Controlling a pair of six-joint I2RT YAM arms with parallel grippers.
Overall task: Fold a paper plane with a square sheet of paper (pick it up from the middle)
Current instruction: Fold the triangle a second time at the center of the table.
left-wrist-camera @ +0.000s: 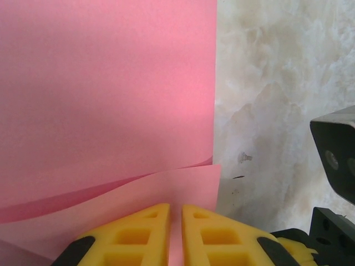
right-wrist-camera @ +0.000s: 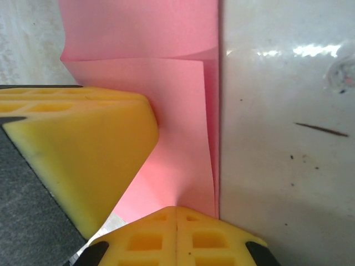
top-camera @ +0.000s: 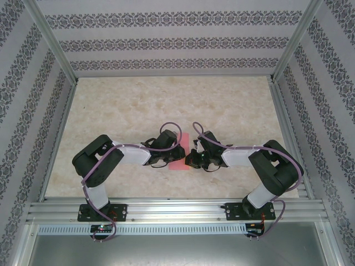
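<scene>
Square sheet of paper [top-camera: 178,164]: lies on the marble-patterned table [top-camera: 166,100] at the middle of the work area, directly between the two arms. In the top view the left gripper [top-camera: 175,151] reaches it from the left and the right gripper [top-camera: 193,158] from the right. The wrists cover most of the sheet, and the fingertips are hard to make out from that height.

Left wrist view: the sheet [left-wrist-camera: 111,83] covers the left and centre of the frame, and its straight right edge borders bare table [left-wrist-camera: 277,83]. A lighter flap lifts off the flat layer and curves down toward the camera. The left gripper [left-wrist-camera: 176,209] has its yellow fingers [left-wrist-camera: 147,235] drawn nearly together. Only a narrow slit remains between them, and the flap shows through that slit, passing on beneath both fingers.

Right wrist view: the sheet [right-wrist-camera: 183,111] shows two layers, an upper flap lying over a flat lower one, and both end at a common straight edge on the right. The right gripper [right-wrist-camera: 176,208] has its fingers [right-wrist-camera: 213,238] pressed flat against each other with no visible gap. The flap stays wide on both sides of their seam and appears to be nipped between the tips. A yellow finger of the left gripper [right-wrist-camera: 83,144] enters from the left and touches the flap's left side.
</scene>
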